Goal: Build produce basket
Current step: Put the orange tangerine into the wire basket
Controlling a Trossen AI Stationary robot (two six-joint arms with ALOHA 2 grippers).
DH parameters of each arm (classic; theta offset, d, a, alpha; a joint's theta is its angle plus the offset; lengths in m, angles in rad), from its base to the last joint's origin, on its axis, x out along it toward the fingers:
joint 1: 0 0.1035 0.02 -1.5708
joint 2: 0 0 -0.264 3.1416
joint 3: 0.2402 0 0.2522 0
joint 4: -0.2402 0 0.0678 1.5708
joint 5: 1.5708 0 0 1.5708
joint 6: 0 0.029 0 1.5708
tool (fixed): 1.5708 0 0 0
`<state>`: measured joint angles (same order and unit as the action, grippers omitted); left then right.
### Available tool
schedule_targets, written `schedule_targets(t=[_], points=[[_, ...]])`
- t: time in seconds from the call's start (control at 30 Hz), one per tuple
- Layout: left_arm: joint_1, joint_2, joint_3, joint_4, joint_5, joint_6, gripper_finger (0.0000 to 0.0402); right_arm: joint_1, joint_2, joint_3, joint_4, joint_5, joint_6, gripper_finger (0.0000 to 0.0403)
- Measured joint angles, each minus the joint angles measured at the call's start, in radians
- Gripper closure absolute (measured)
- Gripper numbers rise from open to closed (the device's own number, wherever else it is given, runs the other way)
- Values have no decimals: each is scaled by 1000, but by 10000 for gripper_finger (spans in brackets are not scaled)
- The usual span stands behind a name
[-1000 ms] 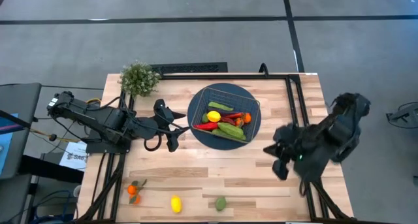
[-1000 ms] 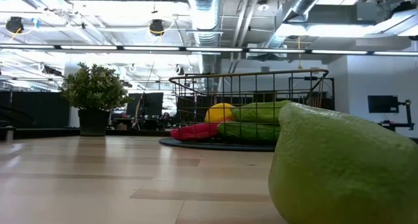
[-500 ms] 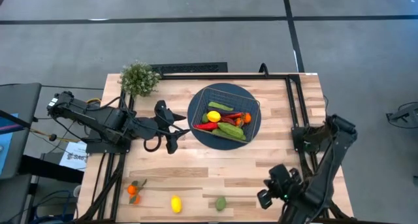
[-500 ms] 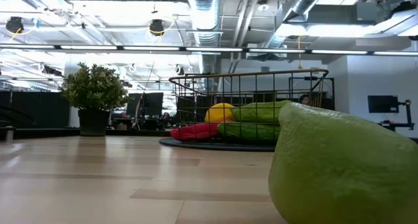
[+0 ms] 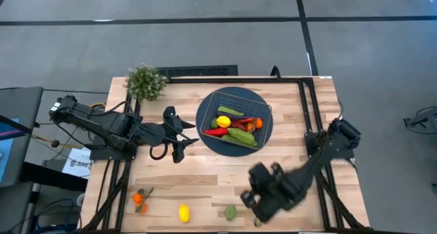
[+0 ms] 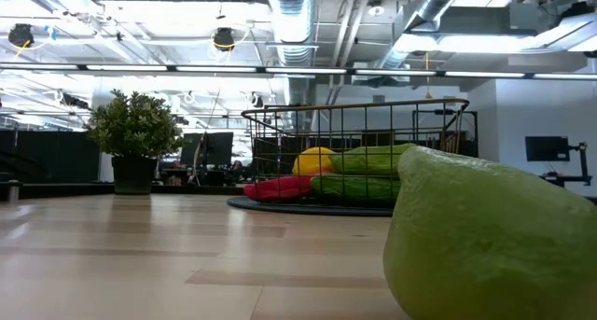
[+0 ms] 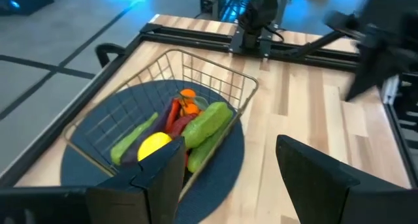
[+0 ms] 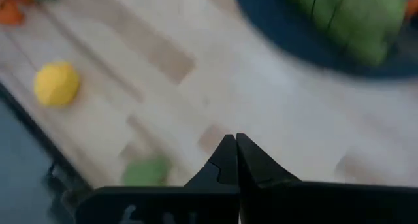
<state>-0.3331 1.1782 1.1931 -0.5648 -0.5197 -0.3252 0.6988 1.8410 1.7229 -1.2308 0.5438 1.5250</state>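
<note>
Desk (image 5: 287,111) carries the basket (image 5: 263,110) of produce on its round mat (image 5: 205,118). Left gripper (image 5: 179,135) fingers stand open, empty, just beside the basket. Right gripper (image 8: 232,160) fingers are closed, empty, near a loose lime (image 5: 231,212); a lemon (image 5: 184,213) lies farther off.

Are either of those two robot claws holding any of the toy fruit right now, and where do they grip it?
No. The right gripper is shut on nothing above the wooden table; the left gripper hangs open and empty beside the dark wire basket.
</note>
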Motion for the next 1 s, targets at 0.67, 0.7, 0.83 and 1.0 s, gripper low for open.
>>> schedule_targets(t=[0.67, 0.7, 0.83, 1.0], points=[[0, 0, 0, -248, 96, -142, 176, 109, -101, -43, -325, 88, 400, 403], [0, 0, 0, -252, 96, -146, 176, 114, -137, -70, -330, 139, 403, 403], [0, 0, 0, -246, 96, -154, 176, 101, -274, -165, -340, 319, 334, 403], [0, 0, 0, -215, 87, -174, 176, 68, -483, -277, -343, 622, 161, 403]])
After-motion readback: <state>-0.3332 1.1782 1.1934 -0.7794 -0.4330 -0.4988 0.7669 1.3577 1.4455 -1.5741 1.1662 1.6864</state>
